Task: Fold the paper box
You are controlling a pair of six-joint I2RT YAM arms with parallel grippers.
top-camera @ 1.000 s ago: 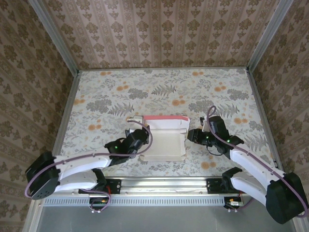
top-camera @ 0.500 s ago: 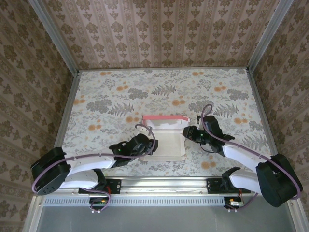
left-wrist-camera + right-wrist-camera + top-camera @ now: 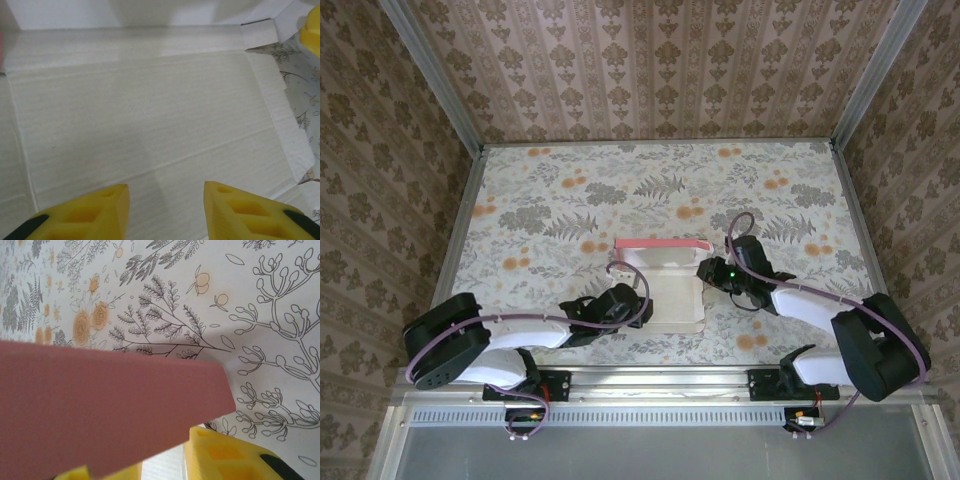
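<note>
The paper box (image 3: 670, 296) lies partly folded at the table's middle, whitish inside, with its pink far wall (image 3: 663, 243) standing up. My left gripper (image 3: 628, 300) reaches in from the box's left side. In the left wrist view it hangs open (image 3: 166, 200) over the white floor (image 3: 150, 115), nothing between its yellow fingertips (image 3: 102, 210). My right gripper (image 3: 706, 271) is at the box's right edge. In the right wrist view a pink flap (image 3: 100, 405) leans across its fingers (image 3: 220, 450). The jaws stand a little apart (image 3: 162, 460), with white cardboard showing in the gap.
The table (image 3: 550, 190) is covered in floral paper and closed in by patterned walls with metal rails (image 3: 455, 240). A yellow fingertip (image 3: 311, 32) of the right gripper shows at the top right of the left wrist view, beside the box's corner tab (image 3: 257, 32).
My right gripper has moved slightly left at the box's right edge. My left gripper has moved right, further in over the box's floor. The box's near left flap no longer shows.
</note>
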